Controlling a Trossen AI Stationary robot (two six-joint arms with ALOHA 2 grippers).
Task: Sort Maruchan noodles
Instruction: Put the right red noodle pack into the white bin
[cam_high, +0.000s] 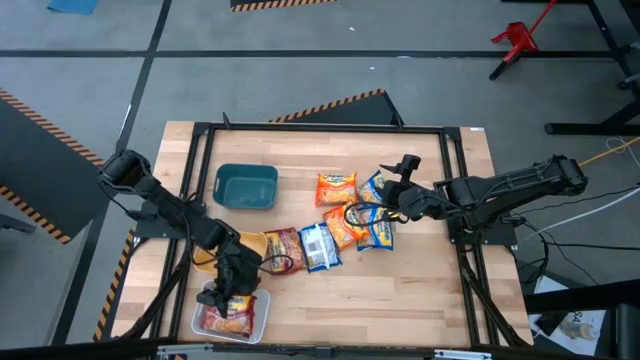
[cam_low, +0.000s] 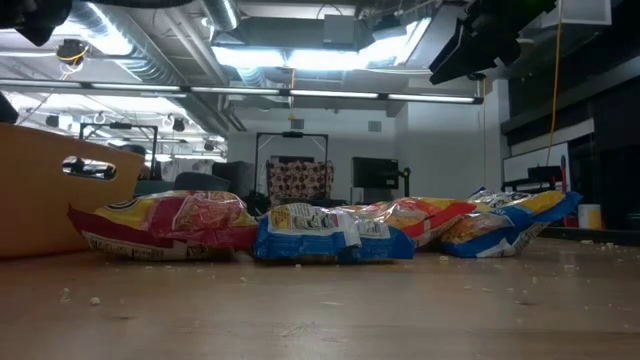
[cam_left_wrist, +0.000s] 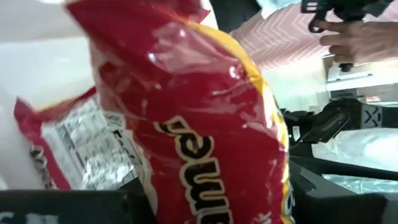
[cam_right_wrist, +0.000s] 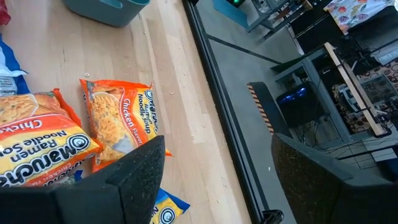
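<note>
Red crinkly plastic Maruchan noodle packet (cam_left_wrist: 205, 124) sits in the left pincer (cam_high: 232, 290), jaws part-closed on it, directly over the white rectangular tray (cam_high: 260, 318) at the table's front-left. A second red packet (cam_left_wrist: 68, 149) lies flat in that tray, just under the pincer. Behind the left pincer: yellow tray (cam_high: 250, 243), then teal plastic tray (cam_high: 246, 186) further back. To its right, loose packets in a row across mid-table: red one (cam_high: 283, 248), blue one (cam_high: 319, 245), orange ones (cam_high: 336, 188). Right pincer (cam_high: 393, 190) hovers over the right end of that cluster, jaws wide apart, holding nothing; an orange chicken packet (cam_right_wrist: 118, 121) lies just below it on the wooden table (cam_high: 400, 290).
</note>
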